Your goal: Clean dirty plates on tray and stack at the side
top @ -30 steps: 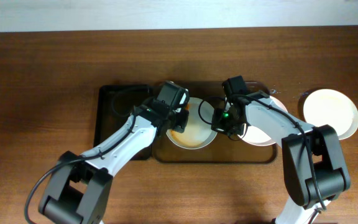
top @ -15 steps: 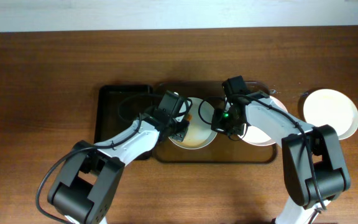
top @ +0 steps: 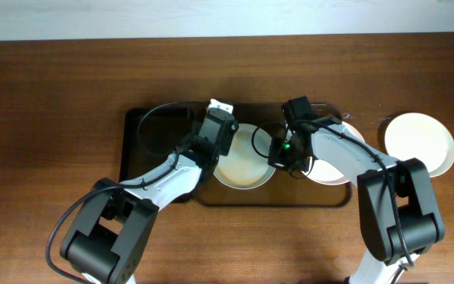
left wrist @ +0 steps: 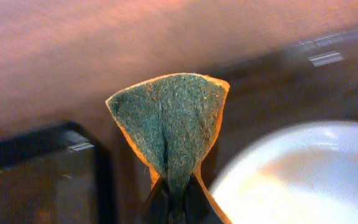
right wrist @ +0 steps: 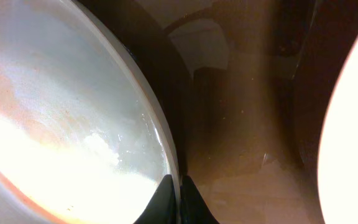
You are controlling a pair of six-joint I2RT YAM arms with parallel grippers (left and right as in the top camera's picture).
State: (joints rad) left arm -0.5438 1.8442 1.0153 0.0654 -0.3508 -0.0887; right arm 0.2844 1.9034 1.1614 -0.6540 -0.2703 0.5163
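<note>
Clamped green-orange fibrous sponge (left wrist: 169, 118) in left tool (left wrist: 176, 200), rim of round white plate (right wrist: 73, 124) in right tool (right wrist: 179, 200); risked slip under scrubbing.

The counter (top: 53, 95) is brown wood with visible grain and a dull satin finish. The brown tray (top: 290, 199) is smooth and glossy, throwing back light in the right wrist view. The black tray (top: 136, 158) looks like smooth plastic with a soft sheen. The middle plate (top: 247, 166) is glazed white and shiny, with a faint orange film. The scouring pad (left wrist: 169, 118) has a rough, fibrous green face and an orange spongy edge. The arm shells (top: 164, 175) are glossy white plastic.
</note>
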